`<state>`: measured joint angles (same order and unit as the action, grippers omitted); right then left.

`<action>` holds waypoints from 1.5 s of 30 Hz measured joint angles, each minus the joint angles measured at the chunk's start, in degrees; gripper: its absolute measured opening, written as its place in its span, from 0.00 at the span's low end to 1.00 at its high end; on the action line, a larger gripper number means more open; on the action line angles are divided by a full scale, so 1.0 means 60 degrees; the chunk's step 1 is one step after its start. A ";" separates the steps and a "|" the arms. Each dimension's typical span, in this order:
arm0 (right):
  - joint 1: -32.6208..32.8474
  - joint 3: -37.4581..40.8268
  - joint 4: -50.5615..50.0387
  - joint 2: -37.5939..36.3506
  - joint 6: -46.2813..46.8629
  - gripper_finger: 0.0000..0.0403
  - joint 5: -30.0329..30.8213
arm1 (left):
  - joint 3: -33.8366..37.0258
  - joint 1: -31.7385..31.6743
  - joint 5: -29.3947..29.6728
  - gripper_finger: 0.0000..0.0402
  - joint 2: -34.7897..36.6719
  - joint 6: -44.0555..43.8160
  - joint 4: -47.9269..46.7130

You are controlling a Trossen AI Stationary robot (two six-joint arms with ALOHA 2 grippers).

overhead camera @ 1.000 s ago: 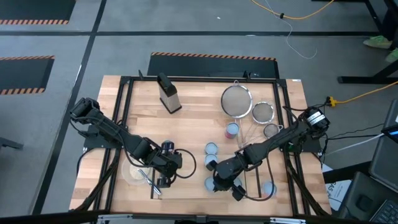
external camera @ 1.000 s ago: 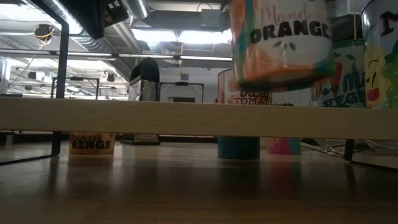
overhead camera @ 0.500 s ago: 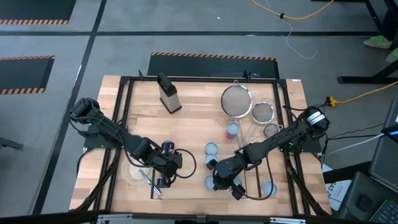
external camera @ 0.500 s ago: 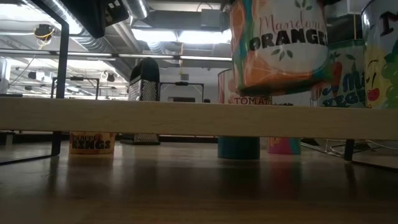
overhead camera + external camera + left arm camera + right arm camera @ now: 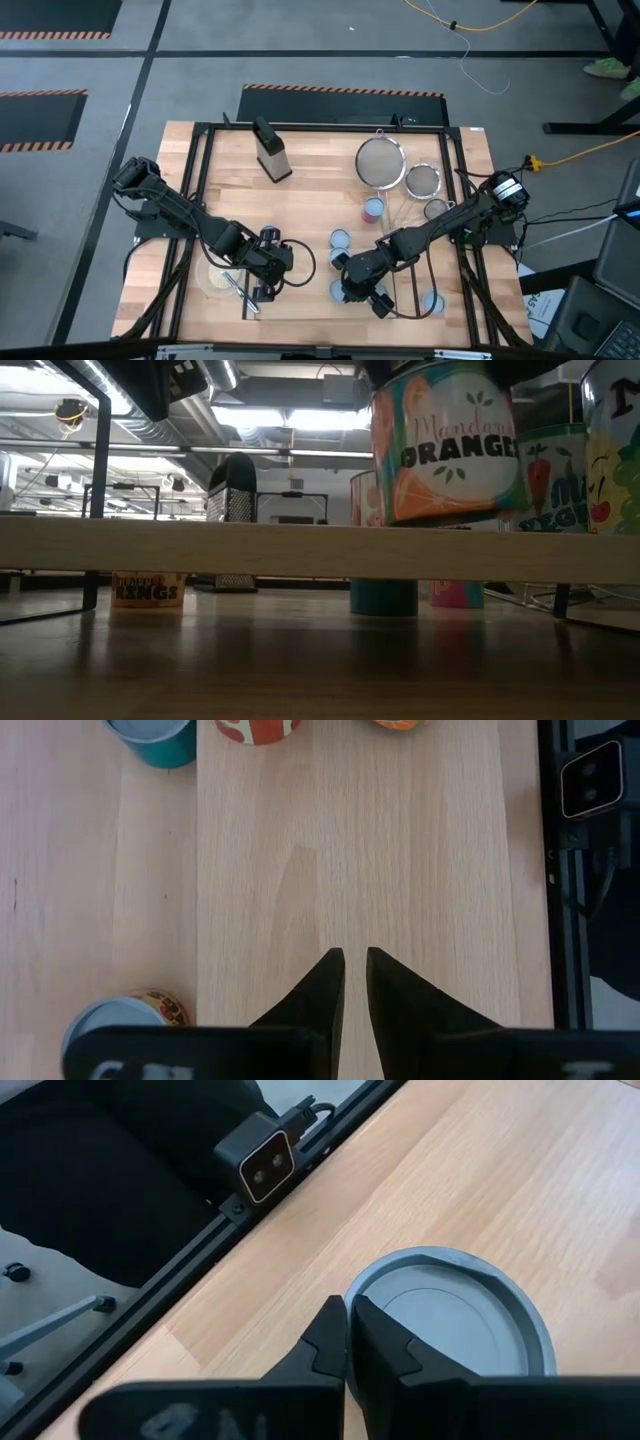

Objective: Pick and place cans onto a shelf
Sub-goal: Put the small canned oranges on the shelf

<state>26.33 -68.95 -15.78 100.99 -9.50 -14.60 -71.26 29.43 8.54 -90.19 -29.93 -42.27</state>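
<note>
The shelf (image 5: 200,550) is a light-wood board that crosses the low view. Above its right part hangs an orange-labelled can (image 5: 450,445), with my right gripper (image 5: 347,1308) shut on it. In the high view this gripper (image 5: 347,290) is near the table's front edge. Other cans (image 5: 555,470) stand on the board behind it. My left gripper (image 5: 355,958) hovers over the bare board (image 5: 400,870), its fingers a narrow slit apart with nothing between them. A "Kings" can (image 5: 120,1020) stands on the table beside the board. My right gripper pinches the can's raised top rim (image 5: 362,1285) between its two fingertips. The fingers slant down onto it from above. The can hangs below them, slightly tilted, with its bottom edge (image 5: 430,518) level with the board's top. Whether it touches the board I cannot tell.
Loose cans (image 5: 372,208) (image 5: 340,238) (image 5: 432,303) stand on the table, and a teal can (image 5: 383,597) and a pink one (image 5: 457,594) show under the board. Wire strainers (image 5: 381,160) and a grater (image 5: 270,150) stand farther back. A pale bowl (image 5: 222,278) sits by my left arm.
The orange-labelled can in my right gripper has sunk toward the shelf board and swung from a clear tilt to nearly upright. Its bottom, first well above the board, now reaches the board's top edge. My left gripper has kept still.
</note>
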 joint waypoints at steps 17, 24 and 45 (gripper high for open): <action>0.0004 -0.0004 -0.0307 0.0007 0.0033 0.05 0.0010 | 0.0000 0.0000 -0.0002 0.10 0.0000 0.0000 -0.0005; 0.0004 -0.0004 -0.0330 0.0007 0.0033 0.05 -0.0001 | 0.0000 0.0000 -0.0004 0.10 0.0000 0.0000 -0.0005; 0.0004 -0.0007 -0.0417 0.0007 0.0033 0.18 -0.0005 | 0.0000 0.0001 -0.0004 0.10 0.0000 -0.0004 -0.0009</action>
<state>26.35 -68.99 -18.28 101.03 -9.30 -14.63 -71.26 29.43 8.51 -90.19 -29.95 -42.33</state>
